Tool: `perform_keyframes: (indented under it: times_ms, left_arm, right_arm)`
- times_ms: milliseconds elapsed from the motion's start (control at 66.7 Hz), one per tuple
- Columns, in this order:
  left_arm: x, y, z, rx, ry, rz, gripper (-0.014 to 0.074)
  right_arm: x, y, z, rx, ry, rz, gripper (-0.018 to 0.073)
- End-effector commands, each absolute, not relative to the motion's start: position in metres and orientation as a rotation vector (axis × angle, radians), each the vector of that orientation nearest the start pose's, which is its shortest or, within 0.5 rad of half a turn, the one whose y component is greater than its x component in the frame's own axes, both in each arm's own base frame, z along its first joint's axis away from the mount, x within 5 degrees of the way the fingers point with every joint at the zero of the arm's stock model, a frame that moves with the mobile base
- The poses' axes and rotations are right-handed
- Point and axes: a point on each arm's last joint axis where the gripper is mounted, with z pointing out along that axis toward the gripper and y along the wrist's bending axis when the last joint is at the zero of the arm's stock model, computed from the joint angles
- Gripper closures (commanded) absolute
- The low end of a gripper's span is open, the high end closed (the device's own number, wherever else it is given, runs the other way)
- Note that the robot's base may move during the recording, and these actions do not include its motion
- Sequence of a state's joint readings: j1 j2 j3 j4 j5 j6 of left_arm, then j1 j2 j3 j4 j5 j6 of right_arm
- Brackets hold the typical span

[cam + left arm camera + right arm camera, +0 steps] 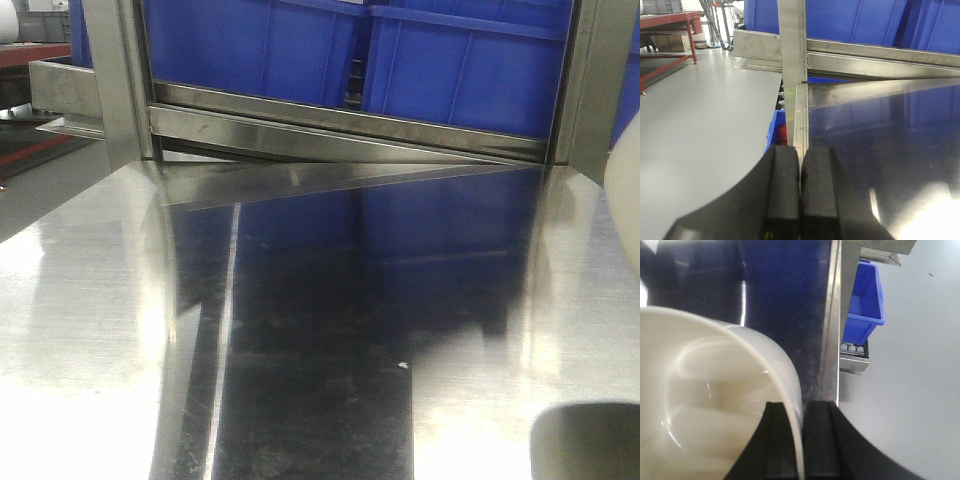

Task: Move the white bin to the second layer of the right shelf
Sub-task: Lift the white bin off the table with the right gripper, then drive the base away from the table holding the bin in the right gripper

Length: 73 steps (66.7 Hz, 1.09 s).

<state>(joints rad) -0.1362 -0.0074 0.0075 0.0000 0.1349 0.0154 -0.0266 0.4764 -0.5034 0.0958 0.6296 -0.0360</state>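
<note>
The right gripper [799, 440] is clenched on the white bin [705, 405]. One black finger [775, 440] is inside the rim and the other is outside, with the glossy wall pinched between them. Only the right wrist view shows this grasp. It looks steeply down into the bin's cream hollow, with the steel tabletop [790, 290] beneath and a small blue bin [865, 300] lower down beyond the table's edge.

In the front view the white bin [625, 180] is only a pale sliver at the right border, held above the tabletop [100, 330]. Whether its base touches the steel cannot be told.

The left gripper [800, 195] has its pads pressed together on nothing. It points level along the tabletop's left edge toward an upright steel post [791, 50].

Large blue crates [260, 50] stand behind a steel front bar [350, 120], and a red-framed table [670, 20] stands far left.
</note>
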Motion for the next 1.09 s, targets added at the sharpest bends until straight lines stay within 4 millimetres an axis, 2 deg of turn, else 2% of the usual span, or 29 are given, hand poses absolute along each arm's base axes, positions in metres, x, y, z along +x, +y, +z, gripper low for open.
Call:
perform_keyframes:
  times_ms: [0, 1079]
  left_arm:
    - [0.0560, -0.0077, 0.1951, 0.116, 1.550, -0.098, 0.0512]
    - [0.0560, -0.0077, 0.1951, 0.116, 1.550, -0.098, 0.0512]
  right_arm:
    - [0.0960, 0.0013, 0.3093, 0.042, 1.963, 0.054, 0.0466]
    - [0.0960, 0.0013, 0.3093, 0.042, 1.963, 0.054, 0.0466]
